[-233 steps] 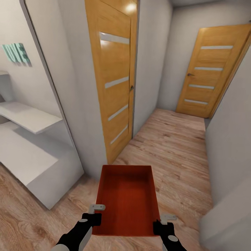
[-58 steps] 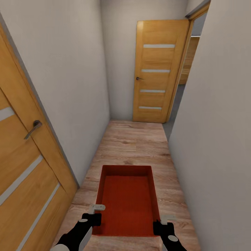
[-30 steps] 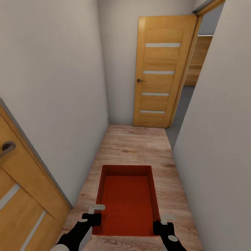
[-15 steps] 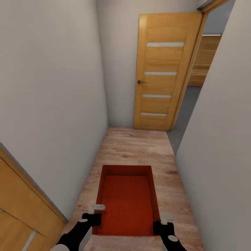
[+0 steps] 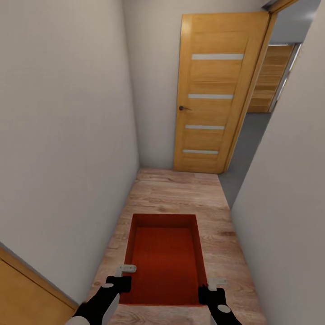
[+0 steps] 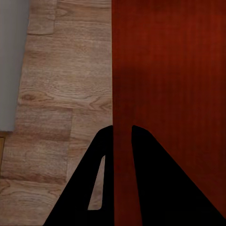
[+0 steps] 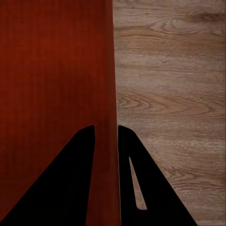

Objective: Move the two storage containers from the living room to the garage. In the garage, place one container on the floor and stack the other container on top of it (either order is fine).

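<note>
Gripping the storage container [image 5: 164, 259] by its two long walls, your left gripper [image 5: 121, 283] and right gripper [image 5: 211, 291] are each closed on a rim at the lower centre of the frame. Below it lies wood plank flooring [image 5: 180, 194]. Plain walls [image 5: 67, 135] stand close on both sides. Ahead, at upper centre, a wooden door [image 5: 212, 95] stands open beside a grey floor [image 5: 246, 153].

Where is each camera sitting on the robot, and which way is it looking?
Head view: on the head, looking forward and down a hallway at the orange-red bin, the wooden door, both arms.
Left wrist view: near the left tool, looking down its fingers clamping the bin's wall.
Right wrist view: near the right tool, looking along its fingers clamping the opposite wall.
All share the bin and wood floor.
</note>
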